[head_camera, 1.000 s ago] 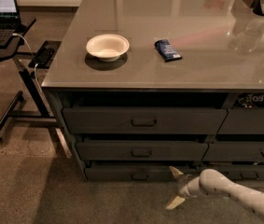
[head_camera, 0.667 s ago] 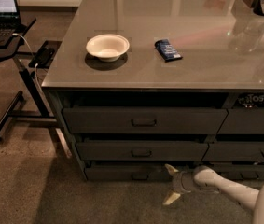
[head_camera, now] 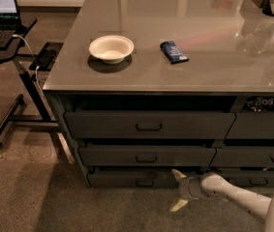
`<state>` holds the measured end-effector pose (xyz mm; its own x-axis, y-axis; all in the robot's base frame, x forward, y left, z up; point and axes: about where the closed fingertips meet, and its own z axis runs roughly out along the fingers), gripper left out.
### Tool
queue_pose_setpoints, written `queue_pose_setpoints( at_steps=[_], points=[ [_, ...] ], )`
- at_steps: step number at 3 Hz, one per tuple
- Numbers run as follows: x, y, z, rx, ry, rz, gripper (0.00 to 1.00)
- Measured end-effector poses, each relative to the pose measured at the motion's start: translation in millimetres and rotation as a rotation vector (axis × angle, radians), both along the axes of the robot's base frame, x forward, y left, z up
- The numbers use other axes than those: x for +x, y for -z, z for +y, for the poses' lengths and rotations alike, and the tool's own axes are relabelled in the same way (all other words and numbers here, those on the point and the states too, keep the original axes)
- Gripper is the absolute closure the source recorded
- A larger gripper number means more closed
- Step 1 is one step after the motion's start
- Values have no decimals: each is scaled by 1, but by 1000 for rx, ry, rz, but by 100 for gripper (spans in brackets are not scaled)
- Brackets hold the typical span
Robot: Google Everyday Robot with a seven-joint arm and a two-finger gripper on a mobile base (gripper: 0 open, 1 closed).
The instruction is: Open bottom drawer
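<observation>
The bottom drawer [head_camera: 127, 179] is the lowest, slimmest dark-grey front of the left stack of three, closed, with a small central handle [head_camera: 144, 182]. My gripper [head_camera: 178, 190] is low near the floor, just right of that handle and in front of the drawer's right part. Its two pale fingers [head_camera: 178, 174] are spread apart, one up by the drawer front and one down toward the floor, holding nothing. The white arm [head_camera: 243, 195] reaches in from the lower right.
Two taller drawers [head_camera: 148, 125] sit above it; a neighbouring drawer stack [head_camera: 262, 124] is to the right. The counter holds a white bowl [head_camera: 111, 48] and a blue packet [head_camera: 174, 51]. A laptop stand [head_camera: 15, 81] is at left on the carpet.
My gripper has moved left along the floor toward the bottom drawer's handle, and the arm has stretched further in from the right.
</observation>
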<state>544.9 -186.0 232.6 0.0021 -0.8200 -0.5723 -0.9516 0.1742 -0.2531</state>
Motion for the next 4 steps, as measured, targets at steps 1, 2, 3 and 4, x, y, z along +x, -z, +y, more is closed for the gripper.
queue_pose_setpoints(
  at_steps=[1, 2, 3, 4],
  points=[
    [16, 4, -1, -15, 6, -41, 0],
    [42, 16, -7, -15, 37, -62, 0],
    [71, 29, -25, -28, 84, -75, 0],
    [71, 29, -25, -28, 83, -75, 0]
  ],
)
